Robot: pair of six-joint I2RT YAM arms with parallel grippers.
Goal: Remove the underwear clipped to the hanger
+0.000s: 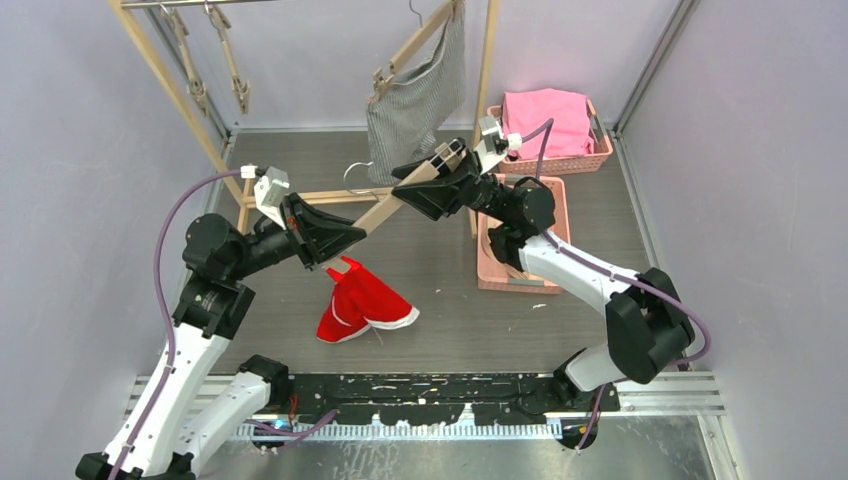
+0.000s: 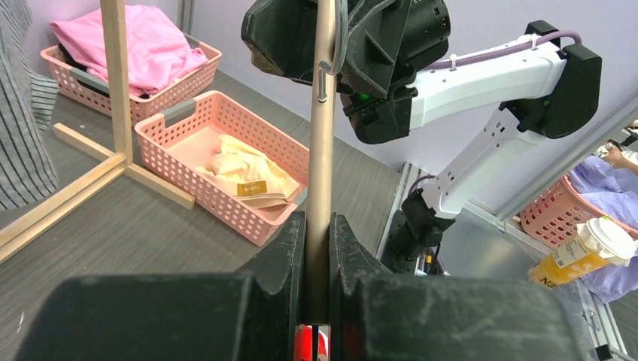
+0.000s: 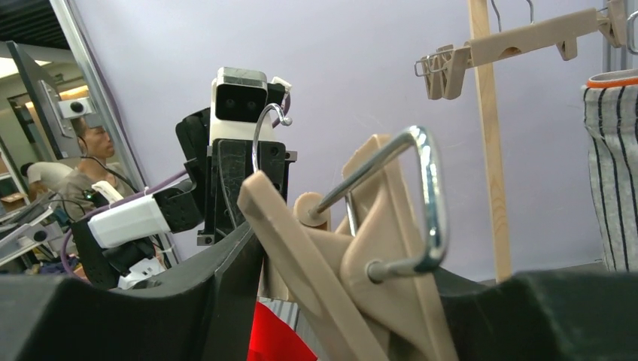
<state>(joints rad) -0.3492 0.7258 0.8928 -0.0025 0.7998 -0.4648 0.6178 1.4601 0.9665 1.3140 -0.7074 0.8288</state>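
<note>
Seen from above, both arms stretch inward to one wooden hanger (image 1: pixel 385 210), with the red underwear (image 1: pixel 365 300) hanging from it. At the left wrist, the left claw (image 2: pixel 317 233) is clamped tight on the bar. At the right wrist, the right claw (image 3: pixel 353 274) flanks the hanger's clip (image 3: pixel 380 218), and I cannot tell whether it is squeezing.

Hanger (image 1: pixel 385 208) bars middle; rack post (image 1: pixel 488 60), basket (image 1: pixel 512 284) crowd right; floor (image 1: pixel 450 260) open.

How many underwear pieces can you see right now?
3. The red one under the held hanger, near the left gripper; the grey-striped one hanging clipped on the rack; the cream one in the nearer pink basket. More may hide under the pink cloth.
</note>
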